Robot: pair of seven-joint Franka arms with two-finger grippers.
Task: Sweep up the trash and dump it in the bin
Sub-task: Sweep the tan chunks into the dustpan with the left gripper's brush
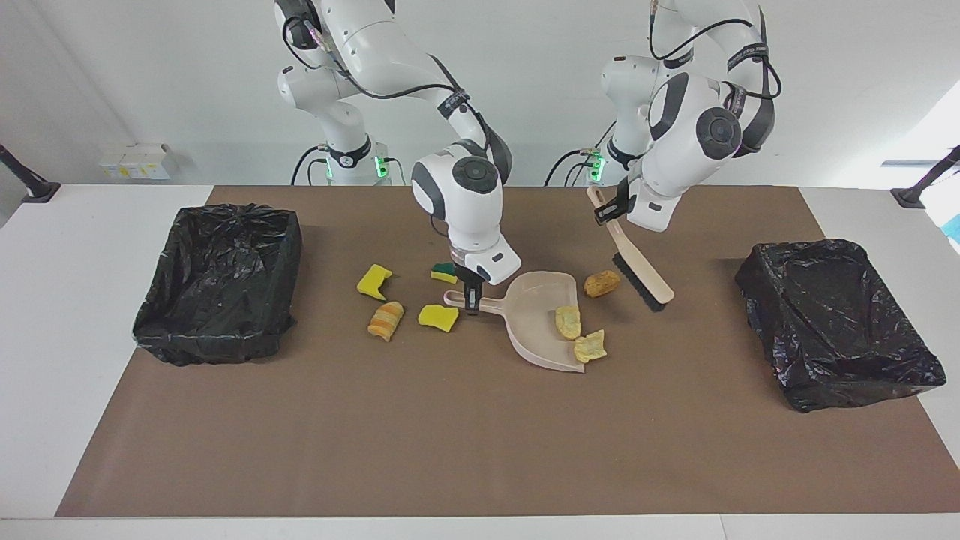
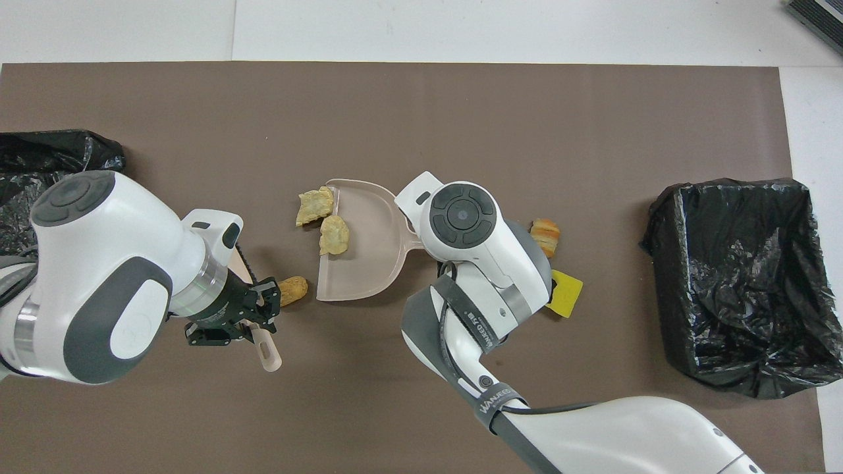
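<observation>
Left end effector (image 1: 604,213) pinching brush (image 1: 637,279), raised. Right end effector (image 1: 471,300) clamped on dustpan (image 1: 541,319) handle mid-bench. My worry: lump (image 1: 590,346) straddling pan lip rolls off; four scraps (image 1: 439,317) past handle unswept.

Trash scraps (image 1: 568,322): 7. Dustpan (image 1: 534,319): 1. Brush (image 1: 637,273): 1. Black-lined bins (image 1: 217,281): 2. Robot arms: 2.
</observation>
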